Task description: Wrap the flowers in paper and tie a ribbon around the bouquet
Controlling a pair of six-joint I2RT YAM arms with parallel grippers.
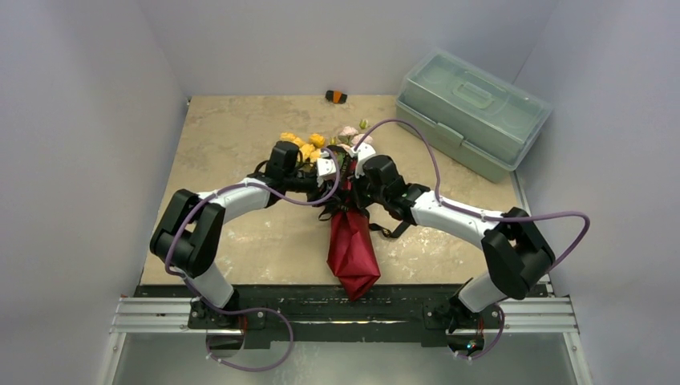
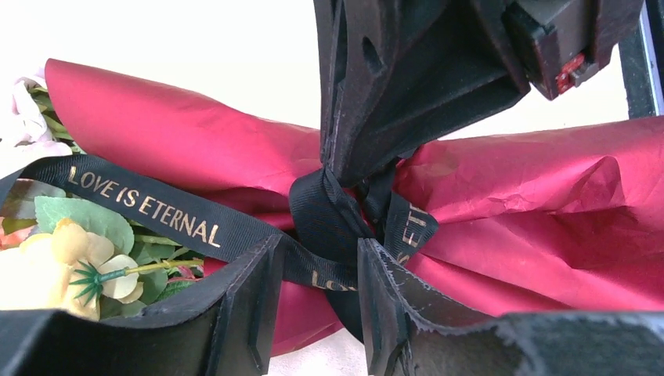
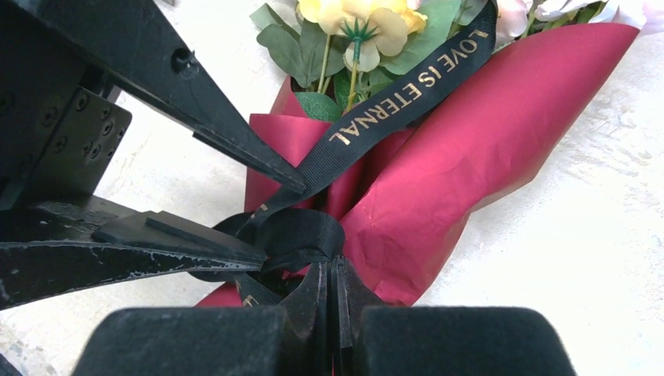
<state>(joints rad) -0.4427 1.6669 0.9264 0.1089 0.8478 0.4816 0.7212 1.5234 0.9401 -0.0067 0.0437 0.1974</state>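
Note:
The bouquet lies in the middle of the table, a cone of dark red paper [image 1: 353,245] with its tip toward the near edge. Yellow and pink flowers [image 1: 313,144] stick out of its far end. A black ribbon [image 2: 149,207] with gold lettering is looped round the cone's waist into a knot. My left gripper [image 2: 317,251] is open, and a strand of ribbon crosses the gap between its fingers. My right gripper [image 3: 335,262] is shut on the ribbon at the knot. The two grippers meet there over the paper [image 3: 485,133], just below the flowers [image 3: 360,23].
A pale green lidded plastic box [image 1: 473,112] stands at the back right. A small orange and black object [image 1: 337,97] lies by the back wall. Grey walls close in the table on three sides. Purple cables arch over both arms.

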